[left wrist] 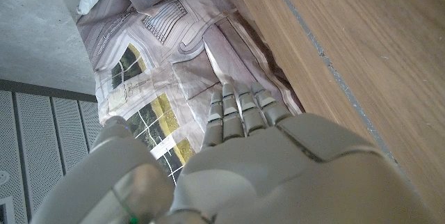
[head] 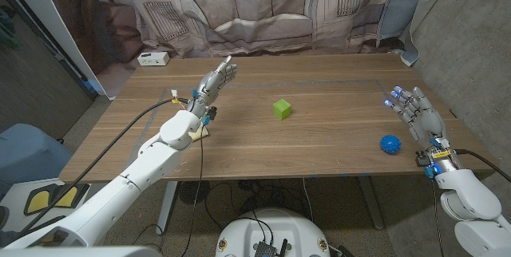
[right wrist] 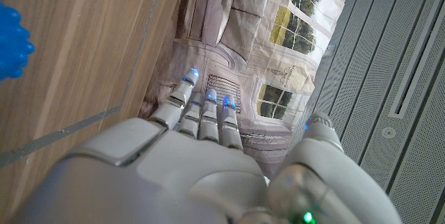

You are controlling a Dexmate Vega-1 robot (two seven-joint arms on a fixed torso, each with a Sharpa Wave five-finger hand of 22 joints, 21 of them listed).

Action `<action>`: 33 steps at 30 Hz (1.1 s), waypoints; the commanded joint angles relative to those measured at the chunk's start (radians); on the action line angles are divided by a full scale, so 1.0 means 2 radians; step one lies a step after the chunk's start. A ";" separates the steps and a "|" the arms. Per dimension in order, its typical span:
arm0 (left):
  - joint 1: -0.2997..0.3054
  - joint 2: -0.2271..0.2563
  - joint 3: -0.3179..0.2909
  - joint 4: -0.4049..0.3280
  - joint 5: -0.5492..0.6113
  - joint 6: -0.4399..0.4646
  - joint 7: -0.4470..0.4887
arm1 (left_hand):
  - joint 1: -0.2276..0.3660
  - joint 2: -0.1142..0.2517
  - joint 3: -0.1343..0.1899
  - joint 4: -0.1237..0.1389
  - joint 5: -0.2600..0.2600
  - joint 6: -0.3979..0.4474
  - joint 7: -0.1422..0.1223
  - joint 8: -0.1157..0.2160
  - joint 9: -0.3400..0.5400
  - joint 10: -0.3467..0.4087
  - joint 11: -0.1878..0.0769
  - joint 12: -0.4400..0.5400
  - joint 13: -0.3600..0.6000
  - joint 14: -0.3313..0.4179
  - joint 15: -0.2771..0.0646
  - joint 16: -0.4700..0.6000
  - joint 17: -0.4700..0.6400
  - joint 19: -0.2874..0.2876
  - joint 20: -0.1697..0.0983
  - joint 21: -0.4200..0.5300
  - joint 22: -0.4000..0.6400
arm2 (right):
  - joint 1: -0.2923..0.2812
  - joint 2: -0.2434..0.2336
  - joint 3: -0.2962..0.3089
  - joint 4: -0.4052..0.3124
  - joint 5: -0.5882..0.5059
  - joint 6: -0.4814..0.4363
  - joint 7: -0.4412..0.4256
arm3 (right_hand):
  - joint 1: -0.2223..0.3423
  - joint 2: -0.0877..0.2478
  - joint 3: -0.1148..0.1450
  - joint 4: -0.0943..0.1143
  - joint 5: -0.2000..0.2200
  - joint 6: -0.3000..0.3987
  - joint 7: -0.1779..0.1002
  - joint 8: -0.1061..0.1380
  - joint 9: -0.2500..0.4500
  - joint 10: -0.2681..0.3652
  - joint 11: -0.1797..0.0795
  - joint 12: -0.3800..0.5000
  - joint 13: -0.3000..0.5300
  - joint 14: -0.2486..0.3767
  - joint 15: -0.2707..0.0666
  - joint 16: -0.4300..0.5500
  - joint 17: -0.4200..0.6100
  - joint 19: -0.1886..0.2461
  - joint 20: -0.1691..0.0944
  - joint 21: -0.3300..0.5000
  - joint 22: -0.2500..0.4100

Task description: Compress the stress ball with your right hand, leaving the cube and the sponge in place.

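Note:
A spiky blue stress ball (head: pixel 390 144) lies near the table's front right edge; part of the ball (right wrist: pixel 12 40) shows in the right wrist view. My right hand (head: pixel 414 109) hovers just right of and behind it, fingers spread, holding nothing. The same right hand (right wrist: pixel 201 133) shows its palm with fingers reaching toward the curtain. A green cube (head: pixel 281 109) sits at the table's middle. My left hand (head: pixel 214 81) is raised over the table's left part, fingers extended and apart, empty. The left hand (left wrist: pixel 243 133) points along the table edge in its wrist view. A pale yellow sponge (head: pixel 196 134) lies under the left forearm, mostly hidden.
The wooden table (head: pixel 319 153) has a taped rectangle outline on its far half. A small white box (head: pixel 152 58) sits at the back left corner. A printed curtain (head: pixel 263 9) hangs behind the table. A grey wall stands to the right.

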 commanded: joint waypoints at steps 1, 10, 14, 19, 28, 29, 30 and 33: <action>0.004 0.010 -0.006 -0.020 0.009 0.014 0.011 | 0.004 0.005 0.001 -0.002 0.000 0.007 0.000 0.000 0.001 0.003 0.001 -0.001 0.000 0.004 0.001 -0.002 0.003 0.005 0.001 -0.003 0.002 | -0.024 0.011 0.020 -0.007 -0.007 0.004 0.001 | 0.002 0.001 0.000 -0.003 -0.001 0.008 0.000 0.002 0.001 0.004 0.000 0.002 0.002 0.004 0.002 0.003 0.002 0.003 0.001 -0.001 0.001; 0.001 0.014 -0.010 -0.024 0.008 0.021 0.010 | 0.005 0.005 0.001 -0.003 0.000 0.008 0.000 -0.001 0.001 0.004 0.000 -0.002 0.000 0.004 0.001 -0.003 0.003 0.005 0.001 -0.004 0.002 | -0.045 0.017 0.036 -0.018 -0.019 -0.001 -0.005 | 0.002 0.001 -0.001 -0.003 -0.001 0.008 0.003 0.001 0.001 0.003 0.000 0.001 0.002 0.003 0.003 0.001 0.002 0.002 0.001 -0.003 0.001; -0.001 0.015 -0.010 -0.025 0.007 0.026 0.009 | 0.005 0.005 0.001 -0.003 0.000 0.008 0.000 -0.001 0.001 0.004 0.000 -0.002 0.000 0.004 0.001 -0.003 0.003 0.006 0.001 -0.005 0.002 | -0.049 0.023 0.039 -0.019 -0.024 0.002 -0.006 | 0.002 0.001 -0.001 -0.003 -0.001 0.008 0.004 0.001 0.001 0.002 0.001 0.000 0.002 0.003 0.003 0.001 0.002 0.003 0.002 -0.004 0.001; -0.001 0.019 -0.013 -0.031 0.010 0.028 0.012 | 0.005 0.006 0.001 -0.004 -0.001 0.008 0.000 -0.001 0.001 0.002 -0.001 -0.003 0.000 0.003 0.002 -0.004 0.003 0.005 0.000 -0.006 0.002 | -0.059 0.031 0.045 -0.022 -0.032 0.005 -0.010 | 0.002 0.000 -0.002 -0.004 -0.002 0.009 0.004 0.001 0.001 0.003 0.002 0.000 0.002 0.003 0.004 0.001 0.002 0.003 0.002 -0.004 0.001; -0.002 0.015 -0.013 -0.026 0.012 0.022 0.014 | 0.005 0.006 0.001 -0.004 -0.001 0.013 0.000 -0.001 0.001 0.007 -0.001 -0.002 0.000 0.006 0.000 -0.004 0.003 0.007 0.000 -0.006 0.002 | -0.067 0.043 0.054 -0.021 -0.046 0.004 -0.020 | 0.003 -0.001 -0.002 -0.005 -0.002 0.016 0.005 0.002 0.001 0.007 0.001 0.000 0.002 0.007 0.002 0.000 0.001 0.008 0.001 -0.005 0.001; -0.002 0.014 -0.013 -0.025 0.011 0.021 0.013 | 0.005 0.006 0.001 -0.004 -0.001 0.013 0.000 0.000 0.001 0.008 -0.001 -0.002 0.000 0.006 0.000 -0.004 0.003 0.007 0.000 -0.006 0.002 | -0.068 0.044 0.056 -0.021 -0.051 0.004 -0.023 | 0.003 -0.001 -0.002 -0.005 -0.002 0.016 0.005 0.002 0.001 0.008 0.001 0.000 0.002 0.006 0.002 0.000 0.001 0.008 0.001 -0.005 0.001; -0.003 0.013 -0.012 -0.023 0.011 0.021 0.012 | 0.005 0.006 0.001 -0.004 -0.001 0.014 0.000 0.000 0.001 0.008 -0.001 -0.002 0.000 0.007 0.000 -0.004 0.003 0.008 0.000 -0.007 0.002 | -0.069 0.044 0.057 -0.020 -0.056 0.004 -0.024 | 0.003 -0.001 -0.002 -0.005 -0.002 0.016 0.005 0.002 0.001 0.008 0.001 0.000 0.002 0.006 0.002 0.000 0.001 0.008 0.001 -0.005 0.001; -0.005 0.011 -0.010 -0.020 0.010 0.021 0.010 | 0.005 0.006 0.001 -0.004 -0.001 0.015 0.000 0.000 0.001 0.009 -0.001 -0.003 0.000 0.008 0.001 -0.004 0.003 0.008 0.000 -0.007 0.002 | -0.073 0.048 0.062 -0.021 -0.069 0.004 -0.033 | 0.004 -0.001 -0.002 -0.005 -0.002 0.017 0.005 0.002 0.001 0.008 0.001 0.000 0.002 0.007 0.001 0.000 0.001 0.009 0.001 -0.005 0.001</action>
